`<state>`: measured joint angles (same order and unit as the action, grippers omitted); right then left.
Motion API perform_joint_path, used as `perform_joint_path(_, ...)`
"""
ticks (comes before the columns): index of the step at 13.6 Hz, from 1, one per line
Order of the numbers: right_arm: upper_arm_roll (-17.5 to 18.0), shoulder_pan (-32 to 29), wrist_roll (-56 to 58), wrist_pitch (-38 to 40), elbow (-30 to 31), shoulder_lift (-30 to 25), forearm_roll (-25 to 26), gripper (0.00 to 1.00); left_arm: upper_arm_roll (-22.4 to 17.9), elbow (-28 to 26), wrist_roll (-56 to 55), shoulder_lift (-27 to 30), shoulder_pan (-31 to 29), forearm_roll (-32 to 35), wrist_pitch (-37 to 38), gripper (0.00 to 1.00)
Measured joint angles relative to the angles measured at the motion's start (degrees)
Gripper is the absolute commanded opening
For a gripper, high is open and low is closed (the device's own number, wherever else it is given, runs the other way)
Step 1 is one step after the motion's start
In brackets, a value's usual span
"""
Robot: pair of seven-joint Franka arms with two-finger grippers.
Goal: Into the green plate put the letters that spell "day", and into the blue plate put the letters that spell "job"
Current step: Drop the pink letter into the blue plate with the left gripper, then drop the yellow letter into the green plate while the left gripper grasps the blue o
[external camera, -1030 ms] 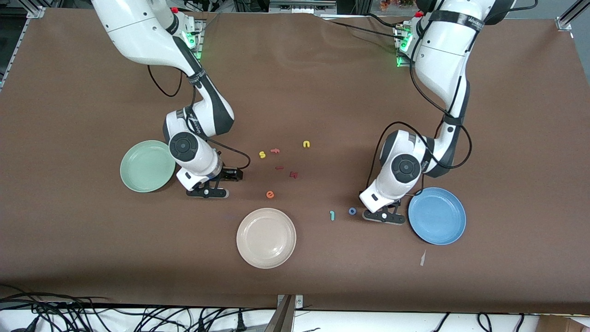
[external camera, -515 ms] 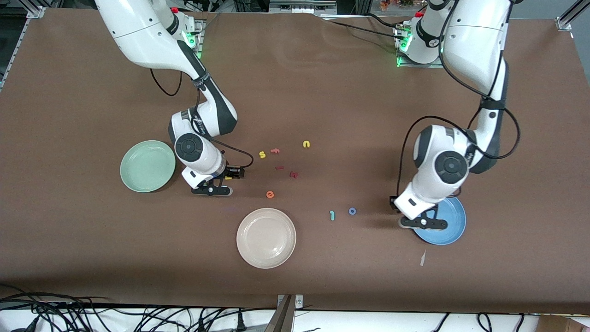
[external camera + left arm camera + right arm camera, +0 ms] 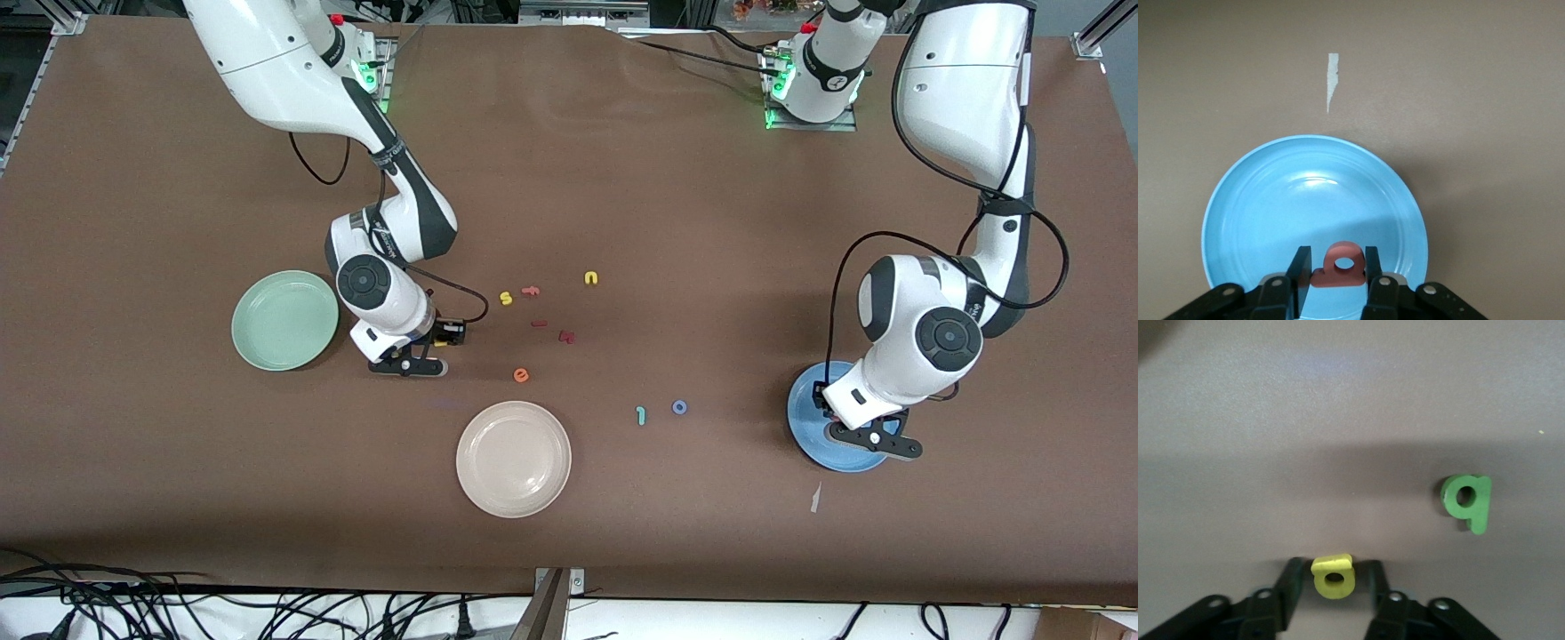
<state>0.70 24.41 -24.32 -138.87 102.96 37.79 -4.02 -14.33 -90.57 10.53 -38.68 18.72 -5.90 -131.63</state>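
One letter is in hand: the left gripper [image 3: 1335, 275] grips the red "b" [image 3: 1340, 265] over the blue plate [image 3: 1271, 200], needing release, while the right gripper [image 3: 1333, 587] is closing around the yellow "a" [image 3: 1333, 576] beside the green plate [image 3: 284, 320], needing a lift.

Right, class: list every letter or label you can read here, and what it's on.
Foam letters:
yellow "s"
yellow "n"
orange "e"
blue "o"
teal "j"
pinkish-red "b"
yellow "a"
green "d"
Dark red letters, orange letter: unclear.
Arm-band lettering: too small to read.
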Motion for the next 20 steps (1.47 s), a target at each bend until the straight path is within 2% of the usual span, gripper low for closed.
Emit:
perform_joint_path(1,0.0,0.0,0.0,0.0,0.0,-0.1,0.0,0.13,0.1,0.0,0.0,-0.1,0.2,0.0,0.0,0.99)
perform_joint_path(5,0.0,0.0,0.0,0.0,0.0,-0.1,0.0,0.09,0.1,0.0,0.0,-0.1,0.3,-0.2,-0.1,0.99)
perform_joint_path(7,0.0,0.0,0.0,0.5,-0.4,-0.2,-0.2,0.09,0.2,0.1,-0.1,-0.1,1.0,-4.7,-0.1,0.99)
perform_joint_path(9,-0.3,-0.2,0.0,5.9,-3.0,-0.7,-0.2,0.06,0.5,-0.2,-0.3,-0.7,3.8,-12.3,-0.1,0.96)
perform_joint_path(11,-1.1,-1.1,1.0,12.7,-6.1,-2.3,-0.3,0.04,0.4,-0.2,-4.6,-2.4,8.5,-14.7,-1.0,0.92)
perform_joint_path(15,-6.3,-2.5,9.3,18.6,-6.6,-4.5,-0.3,0.04,0.2,1.8,-15.0,-5.3,14.8,-14.7,-4.1,0.85)
perform_joint_path(20,-14.2,-2.8,22.4,20.0,-2.4,-6.8,-0.3,0.04,0.1,4.9,-16.9,-8.8,16.0,-14.7,-7.9,0.83)
